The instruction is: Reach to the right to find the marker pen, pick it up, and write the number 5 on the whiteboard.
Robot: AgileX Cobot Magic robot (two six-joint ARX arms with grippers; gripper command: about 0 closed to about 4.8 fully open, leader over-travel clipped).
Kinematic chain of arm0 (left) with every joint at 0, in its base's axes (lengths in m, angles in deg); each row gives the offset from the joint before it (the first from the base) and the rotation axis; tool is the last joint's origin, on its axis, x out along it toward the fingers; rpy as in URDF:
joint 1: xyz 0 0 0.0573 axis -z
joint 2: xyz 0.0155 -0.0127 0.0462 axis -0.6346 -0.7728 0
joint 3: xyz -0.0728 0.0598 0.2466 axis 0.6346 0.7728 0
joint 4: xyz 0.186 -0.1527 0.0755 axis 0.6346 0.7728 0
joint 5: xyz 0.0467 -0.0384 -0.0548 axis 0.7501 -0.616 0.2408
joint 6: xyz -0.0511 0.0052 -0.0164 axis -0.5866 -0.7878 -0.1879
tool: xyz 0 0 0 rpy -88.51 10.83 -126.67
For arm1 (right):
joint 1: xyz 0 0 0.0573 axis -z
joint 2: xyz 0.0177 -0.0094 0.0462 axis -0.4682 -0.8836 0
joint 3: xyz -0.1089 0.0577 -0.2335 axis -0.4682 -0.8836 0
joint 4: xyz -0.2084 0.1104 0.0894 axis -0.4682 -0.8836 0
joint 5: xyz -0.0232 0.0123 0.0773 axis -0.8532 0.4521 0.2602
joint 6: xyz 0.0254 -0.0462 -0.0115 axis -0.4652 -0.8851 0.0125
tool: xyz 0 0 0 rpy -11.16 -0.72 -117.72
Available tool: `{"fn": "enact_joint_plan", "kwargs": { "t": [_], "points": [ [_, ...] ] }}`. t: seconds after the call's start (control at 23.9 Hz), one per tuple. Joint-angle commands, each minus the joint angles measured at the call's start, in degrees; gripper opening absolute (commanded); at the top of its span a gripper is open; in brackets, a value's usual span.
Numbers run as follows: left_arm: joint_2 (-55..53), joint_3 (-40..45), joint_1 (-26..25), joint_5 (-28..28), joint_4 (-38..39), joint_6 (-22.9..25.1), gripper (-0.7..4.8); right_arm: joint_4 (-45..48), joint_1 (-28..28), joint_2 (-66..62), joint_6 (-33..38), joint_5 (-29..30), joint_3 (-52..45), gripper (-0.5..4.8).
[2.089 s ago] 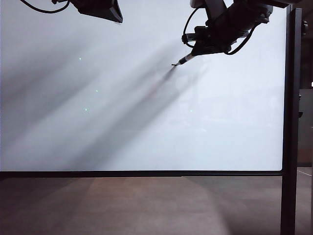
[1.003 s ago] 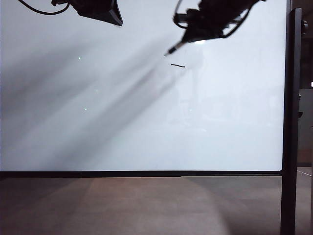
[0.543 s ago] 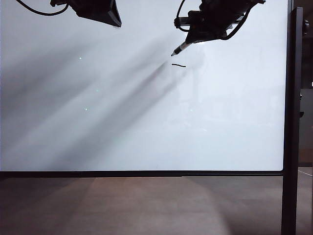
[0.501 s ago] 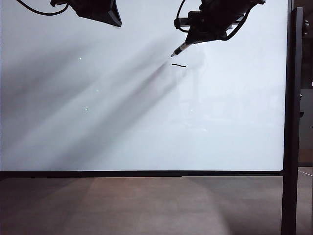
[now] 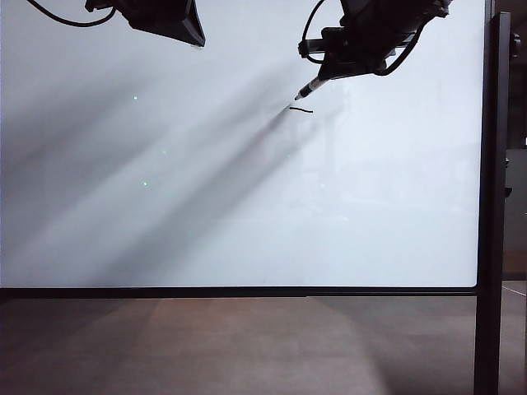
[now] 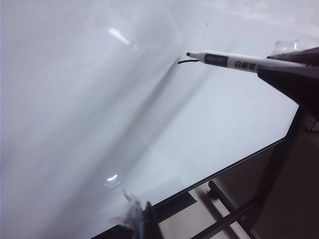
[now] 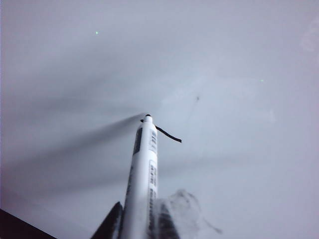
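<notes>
Your whiteboard (image 5: 247, 206) filled nearly the whole exterior view. It had a thin black frame (image 5: 239, 291) along the bottom and a black post (image 5: 491, 206) on the right side. Long grey shadows lay across the board. Below it was a brown floor (image 5: 247, 346). Nothing stood between the camera and the board.

Your right pincer (image 5: 333, 69) was up near the top of the board, right of the middle. It was clamped together on the marker pen (image 5: 311, 87). The pen pointed down and to the left. Its black tip sat just above the left end of a short black line (image 5: 301, 109) drawn on the board. From the right wrist view the pen (image 7: 142, 179) looked white with dark writing on it, and its tip was right at that line (image 7: 168, 134). I could not tell if the tip touched the board. The left wrist view showed the same pen (image 6: 234, 61) beside the line (image 6: 187, 61).

Your left pincer (image 5: 169, 18) was at the top left of the board, well away from the pen. It was together.

A second ago the pen tip was higher and further left of the line. Since then it had come down close to the line's left end. The line itself looked the same, only one stroke of the number 5. The left pincer had not moved.
</notes>
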Motion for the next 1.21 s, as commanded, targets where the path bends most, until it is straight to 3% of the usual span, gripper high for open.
{"fn": "enact_joint_plan", "kwargs": {
  "t": [0.04,0.17,1.21],
  "points": [
    [0.24,-0.15,0.02,-0.07,-0.42,-0.11,-0.04,1.22,0.07,0.22,0.02,0.28,0.22,-0.06],
    [0.24,-0.15,0.04,-0.07,-0.39,-0.11,-0.04,1.42,0.07,-0.09,0.02,2.58,0.22,-0.06],
    [0.24,-0.15,0.02,-0.07,-0.35,-0.09,-0.04,2.89,0.39,-2.58,-0.02,2.38,0.22,-0.06]
  ]
}}
